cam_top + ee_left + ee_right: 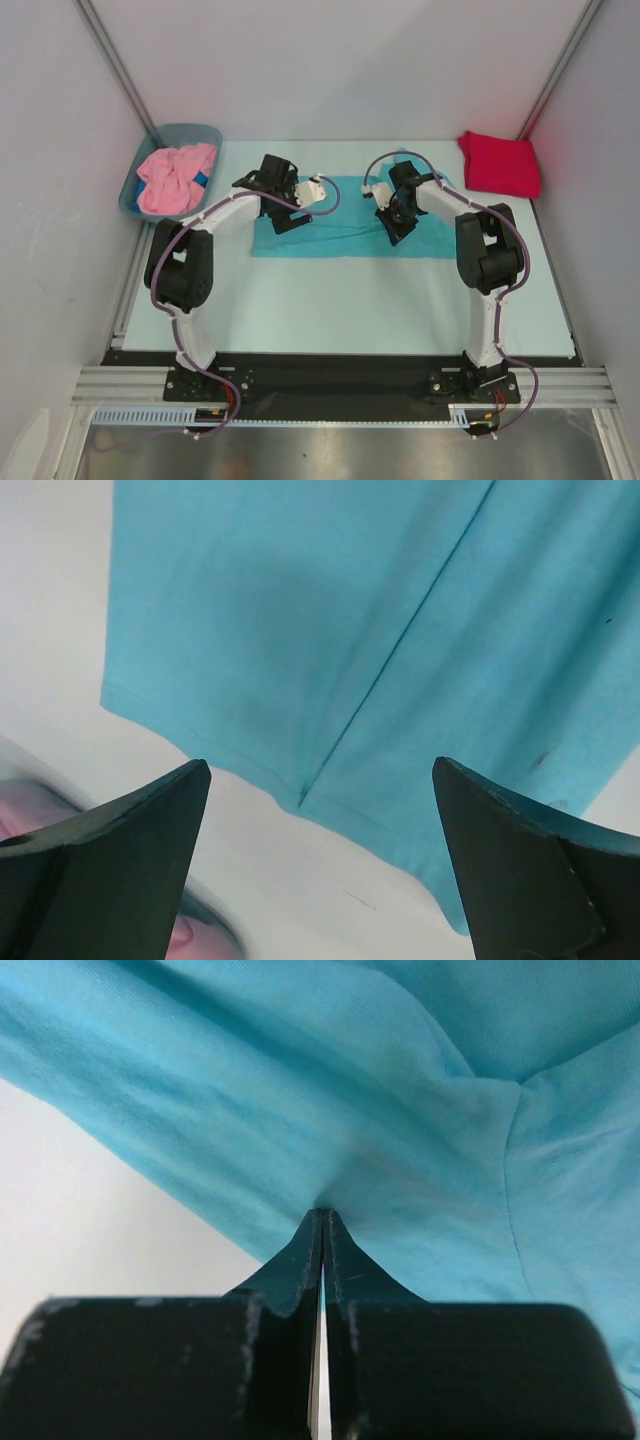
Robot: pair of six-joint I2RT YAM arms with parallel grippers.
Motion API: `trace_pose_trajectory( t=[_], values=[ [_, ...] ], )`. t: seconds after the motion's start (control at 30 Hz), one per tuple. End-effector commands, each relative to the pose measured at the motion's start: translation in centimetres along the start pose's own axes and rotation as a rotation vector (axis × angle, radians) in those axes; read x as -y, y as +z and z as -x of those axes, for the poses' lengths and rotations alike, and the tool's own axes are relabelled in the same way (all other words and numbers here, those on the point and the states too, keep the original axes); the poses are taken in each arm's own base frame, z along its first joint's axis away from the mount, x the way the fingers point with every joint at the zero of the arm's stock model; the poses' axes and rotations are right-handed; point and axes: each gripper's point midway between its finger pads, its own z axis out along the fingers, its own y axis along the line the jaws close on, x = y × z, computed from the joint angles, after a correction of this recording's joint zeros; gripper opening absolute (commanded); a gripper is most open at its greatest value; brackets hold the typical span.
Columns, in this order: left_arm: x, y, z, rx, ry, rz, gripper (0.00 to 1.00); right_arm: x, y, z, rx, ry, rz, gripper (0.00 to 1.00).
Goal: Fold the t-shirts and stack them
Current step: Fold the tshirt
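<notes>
The crimson t-shirt (499, 163) lies folded at the far right corner of the worktop (350, 300), so one looks done. The turquoise t-shirt (340, 232) is spread flat near the far middle, its fold only starting. The right claw (322, 1215) is clamped on a pinch of its cloth, while the left claw (320, 770) hangs above its left hem with jaws wide apart. The pink t-shirt (175, 178) sits crumpled in the tub (190, 130) at the far left corner, untouched.
</notes>
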Motion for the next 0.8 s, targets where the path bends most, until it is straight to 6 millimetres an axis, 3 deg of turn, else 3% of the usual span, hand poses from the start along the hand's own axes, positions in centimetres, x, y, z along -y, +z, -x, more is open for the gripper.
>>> trace_pose_trajectory(
  t=[0.0,0.2,0.33,0.47,0.6,0.67,0.77],
  values=[
    [1.2,1.0,-0.1,0.019,-0.016,-0.051,1.0,0.4,-0.9,1.0,0.022,-0.004,-0.022,0.0],
    [1.5,0.5,2.6,0.139,0.003,-0.105,1.0,0.6,-1.4,0.9,0.018,-0.007,-0.044,0.0],
    [2.2,-0.1,4.1,0.203,0.146,-0.146,1.0,0.6,-1.0,0.5,0.008,0.001,-0.043,0.0],
    [3.8,0.7,3.1,0.188,0.301,-0.234,1.0,0.6,-0.9,0.6,0.006,0.008,-0.046,0.0],
    [3.7,1.8,2.7,0.188,0.42,-0.286,1.0,0.7,-1.0,0.6,0.009,0.021,-0.053,0.0],
    [2.9,1.7,3.9,0.22,0.461,-0.294,1.0,0.6,-1.0,0.6,0.009,0.025,-0.054,0.0],
    [3.6,2.1,4.8,0.26,0.47,-0.372,1.0,0.7,-1.1,0.3,0.006,0.027,-0.063,0.0]
  ],
)
